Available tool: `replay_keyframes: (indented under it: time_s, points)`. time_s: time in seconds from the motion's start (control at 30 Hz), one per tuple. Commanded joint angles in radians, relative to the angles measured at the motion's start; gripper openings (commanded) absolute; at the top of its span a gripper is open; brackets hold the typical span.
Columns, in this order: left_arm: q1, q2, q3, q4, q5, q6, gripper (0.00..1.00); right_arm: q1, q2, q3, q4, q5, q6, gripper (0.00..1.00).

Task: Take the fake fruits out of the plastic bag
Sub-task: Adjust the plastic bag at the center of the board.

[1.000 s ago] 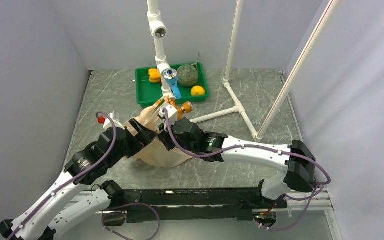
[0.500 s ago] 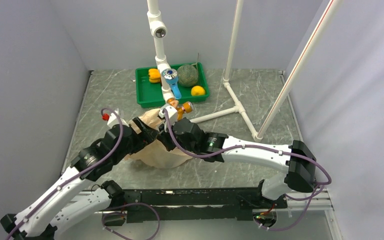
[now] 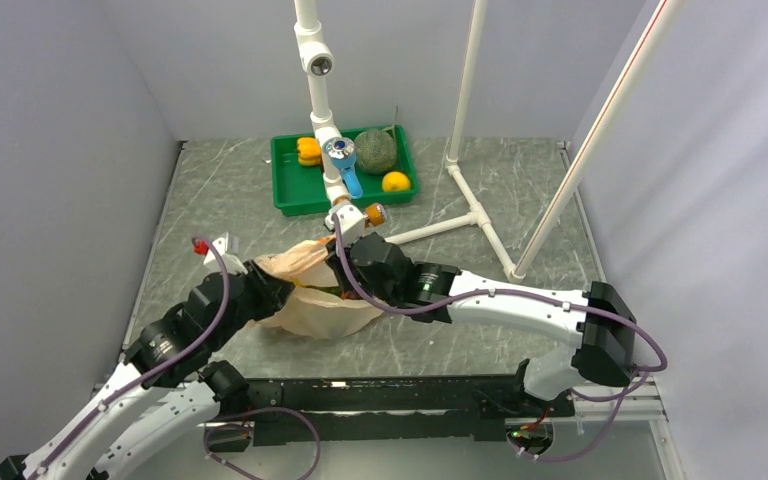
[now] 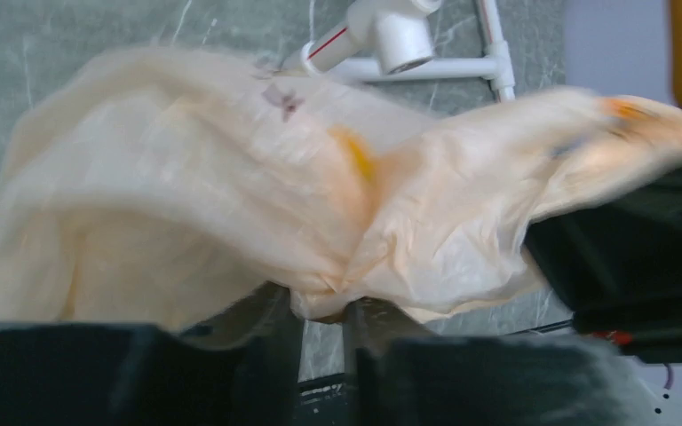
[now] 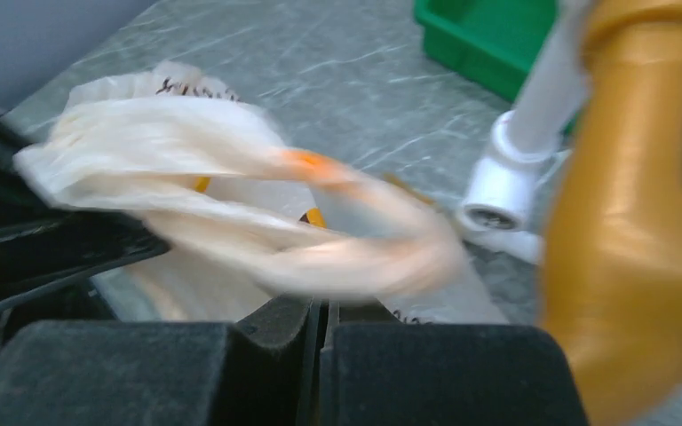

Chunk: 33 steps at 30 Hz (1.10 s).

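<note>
Top external: one plastic bag [image 3: 325, 308]

A green tray [image 3: 290, 188] is being seen at twelve o'clock on the grey marbled table [image 3: 220, 195]. Within it, a netted melon [image 3: 376, 151] is being held toward two o'clock and a lobed yellow-orange pepper [image 3: 308, 151] toward ten o'clock. A white pipe frame [image 3: 475, 215] is being supported on the table at two o'clock.

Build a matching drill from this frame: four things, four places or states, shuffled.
Things:
1. plastic bag
2. netted melon
3. left gripper
4. yellow-orange pepper

Places or states:
a. right half of the green tray
b. left half of the green tray
c. shut on a fold of thin film
d. lying directly on the table

Pairs: 1-d, 2-a, 3-c, 4-b
</note>
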State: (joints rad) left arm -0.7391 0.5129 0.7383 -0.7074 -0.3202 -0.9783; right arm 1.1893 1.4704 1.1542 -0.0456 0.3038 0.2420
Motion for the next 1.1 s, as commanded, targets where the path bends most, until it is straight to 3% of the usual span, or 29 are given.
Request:
replay_keyframes:
  time_s: [0.0, 0.03, 0.1, 0.27, 0.37, 0.47, 0.63, 0.8, 0.93, 0.97, 1.03, 1.07]
  points:
    - [0.002, -0.069, -0.06, -0.117, 0.031, 0.067, 0.15, -0.041, -0.086, 0.03, 0.041, 0.139, -0.104, 0.0]
    - [0.002, -0.079, -0.06, -0.135, 0.046, 0.072, 0.06, -0.04, -0.095, 0.029, 0.063, 0.132, -0.125, 0.0]
    - [0.002, -0.094, -0.067, -0.145, 0.104, 0.093, 0.01, -0.04, -0.115, 0.022, 0.091, 0.121, -0.164, 0.0]
    - [0.003, -0.101, -0.078, -0.137, 0.297, 0.129, 0.0, -0.041, -0.119, 0.029, 0.103, 0.115, -0.261, 0.01]
    - [0.002, -0.124, -0.096, -0.12, 0.319, 0.106, 0.0, -0.037, -0.112, 0.08, -0.042, 0.081, -0.217, 0.24]
    - [0.002, -0.15, -0.116, -0.081, 0.324, 0.095, 0.0, -0.02, -0.172, 0.053, -0.15, 0.028, -0.142, 0.4]
    - [0.002, -0.148, -0.092, -0.102, 0.323, 0.112, 0.0, -0.01, -0.382, -0.044, -0.265, -0.135, -0.079, 0.88]
    - [0.002, -0.118, -0.073, -0.109, 0.3, 0.133, 0.0, -0.009, -0.481, -0.061, -0.302, -0.356, -0.037, 0.96]
    - [0.001, -0.11, -0.059, -0.119, 0.285, 0.14, 0.0, -0.008, -0.42, -0.122, -0.179, -0.528, -0.009, 0.78]
    - [0.002, -0.113, -0.054, -0.125, 0.279, 0.139, 0.0, -0.008, -0.386, -0.126, -0.159, -0.507, -0.004, 0.68]
    - [0.002, -0.125, -0.045, -0.144, 0.266, 0.133, 0.0, -0.005, -0.327, -0.123, -0.148, -0.377, 0.002, 0.31]
    - [0.002, -0.134, -0.042, -0.154, 0.26, 0.127, 0.0, -0.004, -0.303, -0.132, -0.13, -0.282, 0.007, 0.17]
